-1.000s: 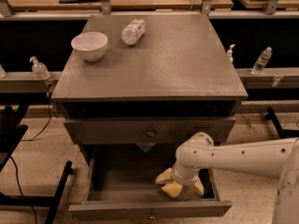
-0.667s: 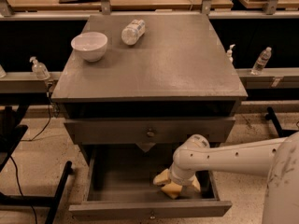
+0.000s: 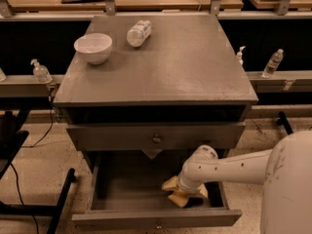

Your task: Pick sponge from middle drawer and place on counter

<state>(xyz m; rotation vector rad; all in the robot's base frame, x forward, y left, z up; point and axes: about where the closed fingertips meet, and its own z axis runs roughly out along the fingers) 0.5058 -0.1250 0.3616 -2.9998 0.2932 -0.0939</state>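
Note:
The middle drawer (image 3: 156, 219) is pulled open below the grey counter (image 3: 170, 67). My gripper (image 3: 186, 190) reaches down into the right part of the drawer at the end of the white arm. A yellow piece that looks like the sponge (image 3: 177, 200) lies on the drawer floor right under the gripper, near the front panel. The gripper body hides how the two meet. The counter holds no sponge.
A white bowl (image 3: 93, 47) and a lying plastic bottle (image 3: 139, 32) sit at the back left of the counter. A closed drawer front with a round knob (image 3: 157, 139) is above the open drawer. Small bottles stand on side rails left (image 3: 40, 71) and right (image 3: 272, 63).
The arm's wrist has shifted a little to the left inside the drawer. The yellow piece stays on the drawer floor beneath it.

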